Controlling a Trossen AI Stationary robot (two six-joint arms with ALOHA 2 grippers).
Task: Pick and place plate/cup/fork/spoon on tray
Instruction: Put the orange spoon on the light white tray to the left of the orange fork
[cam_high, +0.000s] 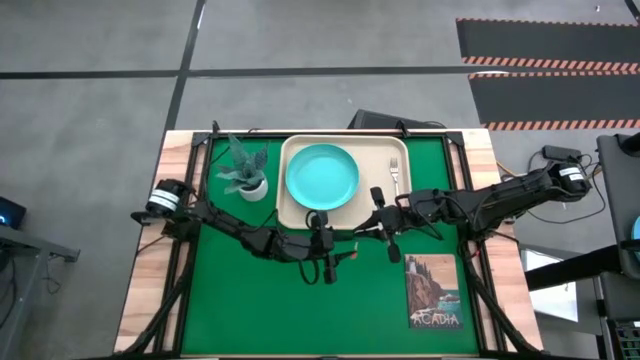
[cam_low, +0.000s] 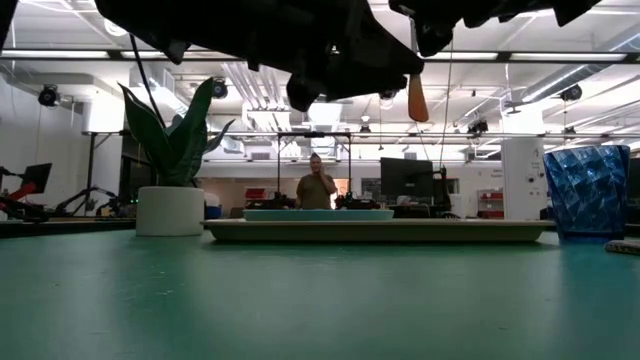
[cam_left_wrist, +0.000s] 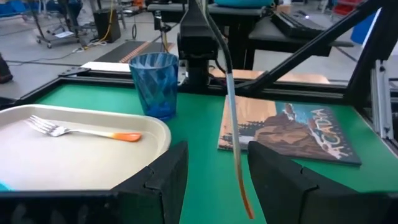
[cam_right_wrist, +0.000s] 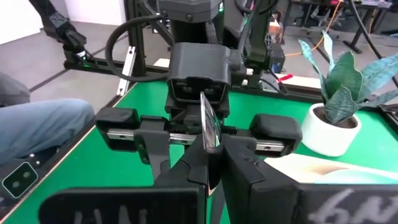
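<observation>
While right gripper (cam_right_wrist: 214, 163) pinches spoon (cam_right_wrist: 209, 121) — left gripper (cam_left_wrist: 214, 171) spread, facing it.

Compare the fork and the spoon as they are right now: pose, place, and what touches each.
1. The fork lies flat; the spoon hangs nearly upright, orange-red handle end down.
2. The fork rests on the tray; the spoon is in the air, off the tray.
3. Nothing grips the fork; the right gripper is shut on the spoon's metal end.
Both have silver metal ends and orange-red handles.
</observation>
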